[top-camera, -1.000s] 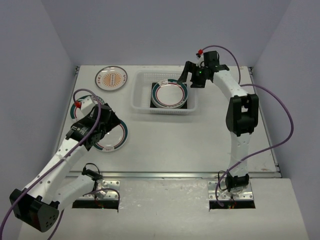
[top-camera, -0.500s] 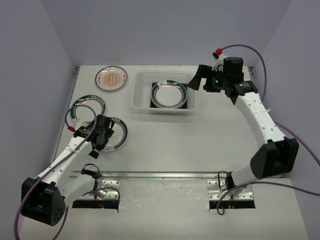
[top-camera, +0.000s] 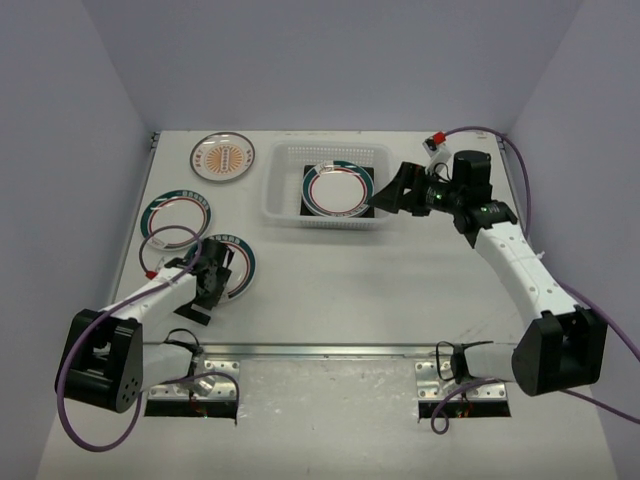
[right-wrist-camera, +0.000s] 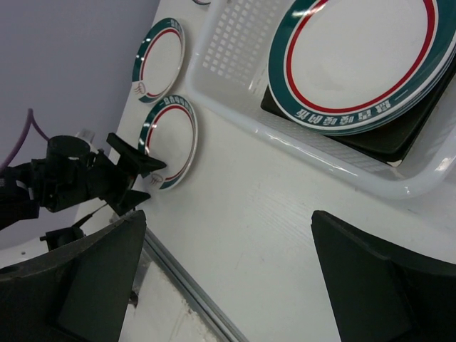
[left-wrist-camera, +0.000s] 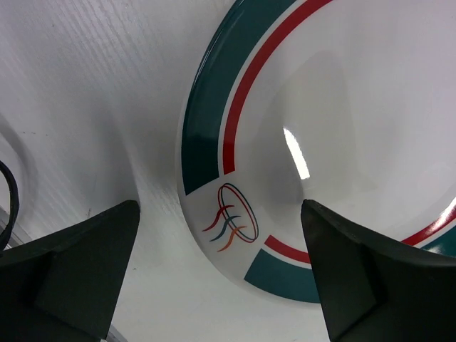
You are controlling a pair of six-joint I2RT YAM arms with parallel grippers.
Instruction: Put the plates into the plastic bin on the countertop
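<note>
Now | step: fetching the nearest plate [left-wrist-camera: 342, 128] from the countertop [top-camera: 330, 275]; plastic bin [top-camera: 271, 185] holds a stack [top-camera: 338, 187] | left gripper [top-camera: 210, 278]: fingers spread astride plate's near rim, empty | right gripper [top-camera: 386, 197]: spread, empty, beside bin | next, probably: pinch rim, lift.

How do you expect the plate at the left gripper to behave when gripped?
Probably stiff: the plate looks a hard, shallow disc. Its glossy glare suggests a slippery rim. Flat on the countertop, it would likely slide, not roll.
</note>
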